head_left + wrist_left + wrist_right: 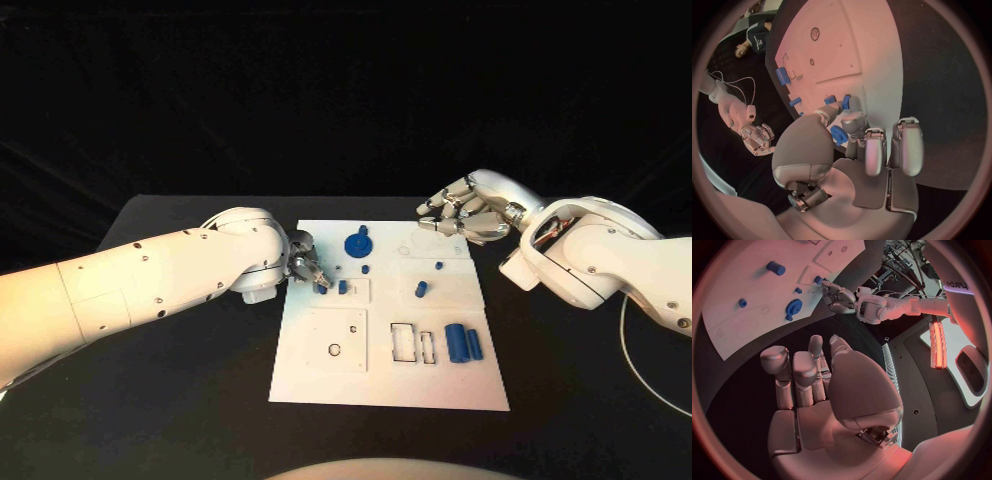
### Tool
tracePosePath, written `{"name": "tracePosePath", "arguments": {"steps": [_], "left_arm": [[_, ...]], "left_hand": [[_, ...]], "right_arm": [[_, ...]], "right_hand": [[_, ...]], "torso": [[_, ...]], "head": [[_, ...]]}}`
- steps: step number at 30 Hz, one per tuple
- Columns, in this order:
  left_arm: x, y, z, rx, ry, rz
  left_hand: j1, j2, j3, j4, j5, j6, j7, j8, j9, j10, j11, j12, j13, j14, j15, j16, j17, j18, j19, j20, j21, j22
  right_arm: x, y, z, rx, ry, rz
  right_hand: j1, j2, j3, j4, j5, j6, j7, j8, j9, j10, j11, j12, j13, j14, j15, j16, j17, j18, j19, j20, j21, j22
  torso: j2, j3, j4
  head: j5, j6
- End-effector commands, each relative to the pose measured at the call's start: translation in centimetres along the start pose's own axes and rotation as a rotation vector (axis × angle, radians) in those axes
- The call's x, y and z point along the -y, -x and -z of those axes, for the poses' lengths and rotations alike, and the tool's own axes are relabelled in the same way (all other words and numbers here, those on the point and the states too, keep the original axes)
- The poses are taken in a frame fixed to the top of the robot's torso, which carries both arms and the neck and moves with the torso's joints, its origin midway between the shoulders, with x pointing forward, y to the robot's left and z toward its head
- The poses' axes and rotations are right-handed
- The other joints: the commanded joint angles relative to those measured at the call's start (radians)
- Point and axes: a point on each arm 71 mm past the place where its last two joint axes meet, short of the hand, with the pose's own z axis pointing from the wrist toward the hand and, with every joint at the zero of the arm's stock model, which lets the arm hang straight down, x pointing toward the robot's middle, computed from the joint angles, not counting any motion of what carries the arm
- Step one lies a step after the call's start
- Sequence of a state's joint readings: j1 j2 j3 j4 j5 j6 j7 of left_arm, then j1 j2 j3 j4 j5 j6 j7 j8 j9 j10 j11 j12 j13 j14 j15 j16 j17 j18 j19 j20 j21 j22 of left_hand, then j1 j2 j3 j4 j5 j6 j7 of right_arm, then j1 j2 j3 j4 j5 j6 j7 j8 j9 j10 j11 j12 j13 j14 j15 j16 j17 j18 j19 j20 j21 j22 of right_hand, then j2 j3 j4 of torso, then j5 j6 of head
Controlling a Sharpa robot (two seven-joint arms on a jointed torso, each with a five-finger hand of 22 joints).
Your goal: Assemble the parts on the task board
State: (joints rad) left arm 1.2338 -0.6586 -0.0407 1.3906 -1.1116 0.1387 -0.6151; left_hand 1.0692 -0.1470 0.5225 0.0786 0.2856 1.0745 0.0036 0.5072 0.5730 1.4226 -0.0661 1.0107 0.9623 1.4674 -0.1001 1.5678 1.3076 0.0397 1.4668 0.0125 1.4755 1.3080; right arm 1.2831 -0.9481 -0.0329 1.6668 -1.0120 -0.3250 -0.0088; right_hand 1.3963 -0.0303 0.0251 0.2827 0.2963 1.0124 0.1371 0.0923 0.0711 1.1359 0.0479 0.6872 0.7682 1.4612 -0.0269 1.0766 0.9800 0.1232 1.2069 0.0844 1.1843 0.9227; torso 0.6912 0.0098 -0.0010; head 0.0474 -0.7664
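The white task board (389, 385) lies in the middle of the table. My left hand (304, 266) is at the board's left edge and pinches a small blue part (839, 134) between thumb and fingers, low over the board. Beside it a short blue peg (342, 286) stands on the board. A blue gear-shaped part (358, 242) lies near the far edge. My right hand (464, 215) hovers over the far right corner, holding nothing, its fingers (792, 375) apart.
More blue pegs (421, 289) (437, 266) stand mid-board, and two blue cylinders (464, 343) lie beside rectangular slots (408, 344) at the near right. A round hole (335, 350) is at the near left. Black table surrounds the board.
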Motion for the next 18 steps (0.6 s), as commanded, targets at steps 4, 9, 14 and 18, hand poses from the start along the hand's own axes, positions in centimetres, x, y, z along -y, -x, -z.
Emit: {"name": "tracePosePath", "arguments": {"steps": [4, 9, 14, 18], "left_arm": [[0.16, -0.68, -0.06, -0.032, 0.004, -0.017], [0.24, -0.69, -0.04, -0.031, 0.003, -0.020], [0.16, -0.63, -0.08, -0.031, 0.009, -0.026], [-0.05, -0.48, -0.13, -0.025, 0.016, -0.026]], "left_hand": [[-0.019, -0.002, -0.017, 0.009, -0.003, 0.011, 0.001, -0.006, 0.000, -0.001, 0.006, 0.009, 0.005, 0.103, -0.007, 0.003, 0.263, -0.014, 0.063, -0.008, 0.007, 0.181], [-0.021, -0.002, -0.019, 0.010, -0.003, 0.012, 0.001, -0.007, -0.001, -0.001, 0.006, 0.010, 0.007, 0.103, -0.008, 0.003, 0.263, -0.014, 0.063, -0.008, 0.007, 0.182], [-0.025, -0.003, -0.025, 0.013, -0.003, 0.013, 0.001, -0.007, -0.001, -0.001, 0.006, 0.010, 0.007, 0.103, -0.008, 0.003, 0.263, -0.014, 0.063, -0.008, 0.007, 0.182], [-0.040, -0.006, -0.043, 0.026, -0.004, 0.016, 0.001, -0.009, -0.002, -0.001, 0.006, 0.010, 0.008, 0.103, -0.008, 0.003, 0.263, -0.014, 0.064, -0.009, 0.008, 0.183]], "right_arm": [[-0.11, -0.12, 0.00, -0.010, 0.011, 0.002], [-0.11, -0.12, -0.01, -0.011, 0.011, 0.002], [-0.10, -0.12, -0.02, -0.011, 0.011, 0.002], [-0.10, -0.12, -0.04, -0.010, 0.011, 0.002]], "right_hand": [[0.013, -0.001, 0.000, -0.005, 0.004, -0.002, 0.001, 0.006, -0.001, -0.006, 0.002, 0.005, -0.002, 0.005, 0.001, -0.002, -0.001, 0.007, -0.003, 0.000, -0.006, -0.001], [0.013, -0.001, 0.000, -0.005, 0.004, -0.002, 0.001, 0.006, -0.001, -0.006, 0.002, 0.005, -0.002, 0.005, 0.001, -0.002, -0.001, 0.007, -0.003, 0.000, -0.006, -0.001], [0.013, -0.001, 0.000, -0.005, 0.004, -0.002, 0.001, 0.006, -0.001, -0.006, 0.002, 0.005, -0.002, 0.005, 0.001, -0.002, -0.001, 0.007, -0.003, 0.000, -0.006, -0.001], [0.013, -0.001, 0.000, -0.005, 0.004, -0.002, 0.001, 0.006, -0.001, -0.006, 0.002, 0.005, -0.002, 0.005, 0.001, -0.002, -0.001, 0.007, -0.003, 0.000, -0.006, -0.001]], "torso": [[0.000, 0.0000, -0.0005], [0.000, -0.0001, -0.0005], [0.000, -0.0004, 0.0001], [-0.001, 0.0000, 0.0000]], "head": [[-0.001, -0.002], [-0.002, -0.002], [-0.004, -0.002], [-0.005, -0.001]]}}
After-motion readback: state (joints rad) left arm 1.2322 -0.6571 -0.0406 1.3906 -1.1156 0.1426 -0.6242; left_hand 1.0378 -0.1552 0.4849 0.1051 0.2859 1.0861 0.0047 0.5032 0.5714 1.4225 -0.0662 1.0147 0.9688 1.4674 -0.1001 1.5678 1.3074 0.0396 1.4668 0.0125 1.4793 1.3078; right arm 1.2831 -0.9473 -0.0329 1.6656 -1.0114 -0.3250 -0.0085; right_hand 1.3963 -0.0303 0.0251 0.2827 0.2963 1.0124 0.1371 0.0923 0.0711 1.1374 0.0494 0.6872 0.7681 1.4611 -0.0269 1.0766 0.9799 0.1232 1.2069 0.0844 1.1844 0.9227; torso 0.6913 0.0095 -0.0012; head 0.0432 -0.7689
